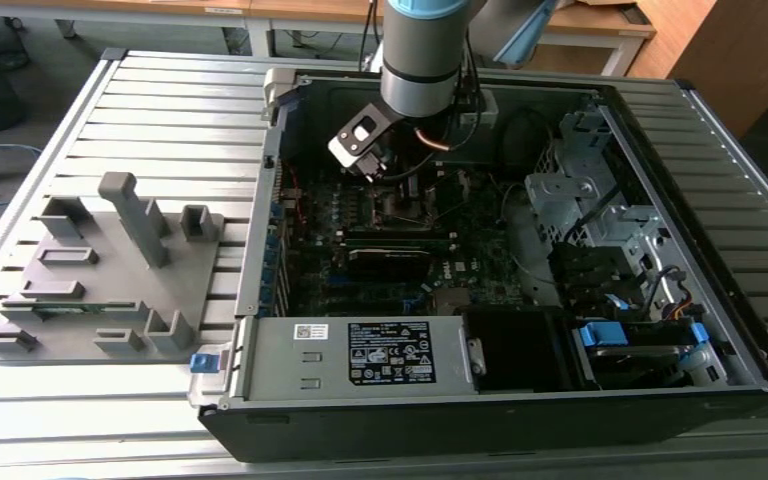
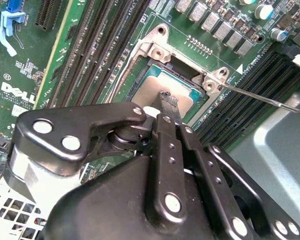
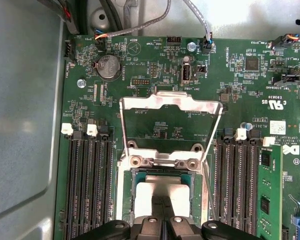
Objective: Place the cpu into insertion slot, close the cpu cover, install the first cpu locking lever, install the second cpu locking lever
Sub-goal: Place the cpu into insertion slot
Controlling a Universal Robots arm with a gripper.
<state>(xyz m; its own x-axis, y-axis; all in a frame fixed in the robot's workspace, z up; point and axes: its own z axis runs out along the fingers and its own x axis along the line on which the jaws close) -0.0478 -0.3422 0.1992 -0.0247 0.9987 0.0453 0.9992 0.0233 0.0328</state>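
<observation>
The cpu (image 2: 155, 92) (image 3: 162, 192) lies flat in the insertion slot (image 2: 131, 82), its grey-brown top showing with a green edge around it. My gripper (image 2: 166, 100) (image 3: 162, 231) (image 1: 381, 170) is shut, its two thin fingertips (image 2: 169, 102) pressed together and resting on or just above the chip's top, with nothing between them. The cpu cover (image 3: 170, 106), a silver frame, stands swung open away from the socket on its hinge (image 3: 162, 161). A thin wire locking lever (image 2: 260, 99) (image 3: 206, 187) sticks out free beside the socket.
Long black memory slots (image 3: 87, 185) (image 2: 97, 50) flank the socket, with a green memory stick (image 3: 270, 195) in one. Cables (image 3: 140, 27) run above the board. The open case (image 1: 704, 230) walls it in; a grey fixture plate (image 1: 104, 270) lies at the exterior view's left.
</observation>
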